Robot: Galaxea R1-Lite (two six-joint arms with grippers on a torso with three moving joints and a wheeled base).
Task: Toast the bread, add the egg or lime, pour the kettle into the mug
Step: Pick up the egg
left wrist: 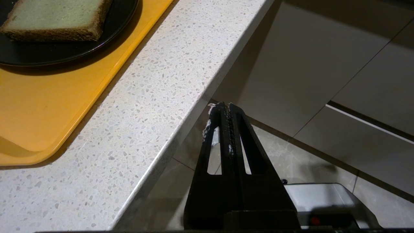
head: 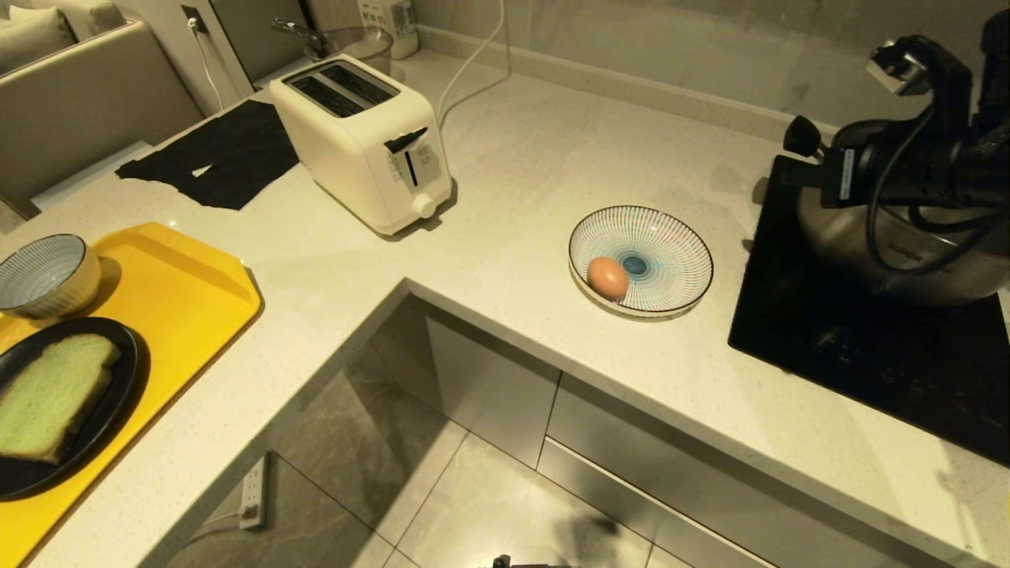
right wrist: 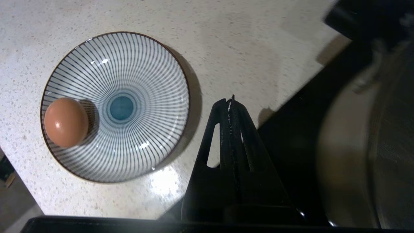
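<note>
The bread [head: 51, 394], a pale green slice, lies on a black plate [head: 118, 410] on the yellow tray [head: 189, 300] at the left; its crust [left wrist: 55, 32] also shows in the left wrist view. The egg [head: 607, 278] rests in a striped shallow dish [head: 671, 237] near the counter's front edge. My right gripper [right wrist: 231, 100] hangs shut and empty above the counter, between the dish [right wrist: 145, 64] with the egg [right wrist: 66, 122] and the black cooktop [right wrist: 291, 129]. My left gripper [left wrist: 225, 105] is shut and empty, held higher than the counter top, just past its front edge [left wrist: 194, 110]. The kettle and the mug are out of view.
A white toaster [head: 359, 142] stands at the back of the L-shaped counter, beside a black cloth [head: 229, 154]. A small striped bowl [head: 47, 272] sits on the tray. A steel pot [head: 907, 252] stands on the cooktop [head: 852, 363] under my right arm [head: 915, 158].
</note>
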